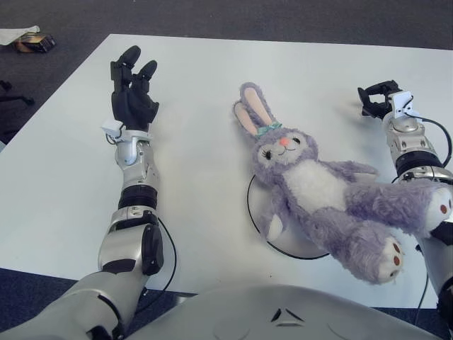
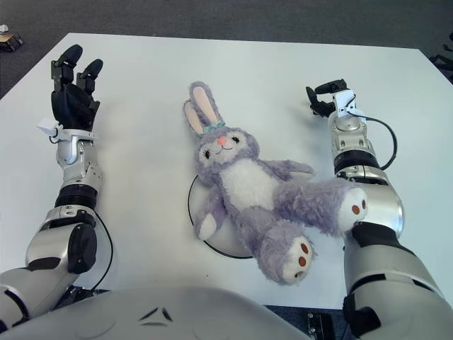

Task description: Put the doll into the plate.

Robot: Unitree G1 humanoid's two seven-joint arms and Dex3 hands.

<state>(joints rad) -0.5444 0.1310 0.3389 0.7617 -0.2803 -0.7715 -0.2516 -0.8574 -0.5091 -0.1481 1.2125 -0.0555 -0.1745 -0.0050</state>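
A purple plush bunny doll (image 1: 315, 191) lies on its back across a white plate (image 1: 283, 237) with a dark rim. Its ears point to the far side of the table and one leg drapes over my right forearm. Most of the plate is hidden under the doll. My left hand (image 1: 131, 88) is raised over the table well to the left of the doll, its black fingers extended and empty. My right hand (image 1: 379, 98) shows at the far right, beyond the doll's arm, holding nothing that I can see.
The white table (image 1: 212, 92) spreads around the plate. A dark floor lies beyond its far edge, with a small object (image 1: 28, 39) on it at the top left. A black cable (image 1: 435, 134) runs by my right wrist.
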